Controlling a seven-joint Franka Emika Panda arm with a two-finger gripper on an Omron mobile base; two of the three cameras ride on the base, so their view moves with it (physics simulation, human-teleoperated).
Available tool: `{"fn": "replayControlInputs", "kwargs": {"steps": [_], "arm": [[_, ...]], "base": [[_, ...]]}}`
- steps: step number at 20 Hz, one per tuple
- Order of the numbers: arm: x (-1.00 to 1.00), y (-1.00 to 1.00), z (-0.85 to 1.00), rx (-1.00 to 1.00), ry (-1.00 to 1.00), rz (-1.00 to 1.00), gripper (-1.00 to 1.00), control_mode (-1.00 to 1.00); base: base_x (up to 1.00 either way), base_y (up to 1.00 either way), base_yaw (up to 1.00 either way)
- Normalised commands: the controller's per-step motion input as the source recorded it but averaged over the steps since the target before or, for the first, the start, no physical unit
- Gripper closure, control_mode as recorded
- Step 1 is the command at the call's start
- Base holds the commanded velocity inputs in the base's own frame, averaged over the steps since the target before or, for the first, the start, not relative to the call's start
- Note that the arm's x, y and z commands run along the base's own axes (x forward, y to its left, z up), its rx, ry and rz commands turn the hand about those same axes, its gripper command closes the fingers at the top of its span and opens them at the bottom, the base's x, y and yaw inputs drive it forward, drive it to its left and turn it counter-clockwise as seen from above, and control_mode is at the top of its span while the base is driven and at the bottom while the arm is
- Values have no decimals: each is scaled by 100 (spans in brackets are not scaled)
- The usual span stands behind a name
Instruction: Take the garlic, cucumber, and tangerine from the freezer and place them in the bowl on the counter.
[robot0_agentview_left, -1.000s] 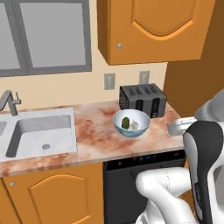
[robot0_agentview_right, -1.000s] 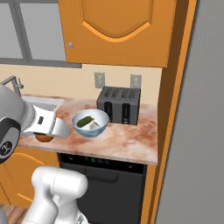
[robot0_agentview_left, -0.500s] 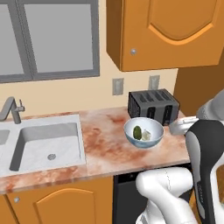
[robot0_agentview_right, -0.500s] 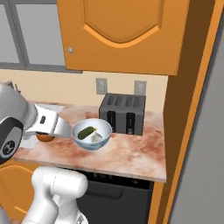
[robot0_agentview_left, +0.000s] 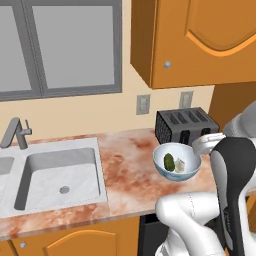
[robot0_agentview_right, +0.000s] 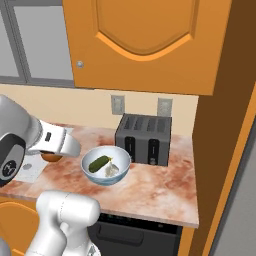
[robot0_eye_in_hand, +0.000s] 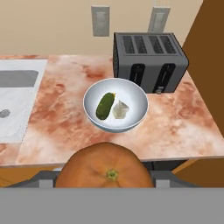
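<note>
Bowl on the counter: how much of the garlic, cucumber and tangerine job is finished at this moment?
Two of three look done: the cucumber and the garlic lie in the bowl beside the toaster. In hand: the tangerine sits at the gripper, short of the bowl, apparently held. Left: carry it over the bowl and release.

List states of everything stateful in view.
Tangerine: held in the hand, short of the bowl.
Bowl: upright on the counter, holds two items.
Cucumber: lying in bowl.
Garlic: in bowl, beside cucumber.
Upper cabinet: door shut.
Toaster: slots empty.
</note>
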Motion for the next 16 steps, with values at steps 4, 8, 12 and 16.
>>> {"fn": "replayControlInputs", "kwargs": {"steps": [4,8,12,16], "arm": [[0,0,0,0,0,0,100,100],[55,0,-28,0,0,-6,100,-100],[78,-3,-59,0,0,-8,100,-100],[72,-30,-64,3,1,-2,100,-100]], "base": [[47,-2,-3],[13,-3,-1],[0,0,0],[0,0,0]]}}
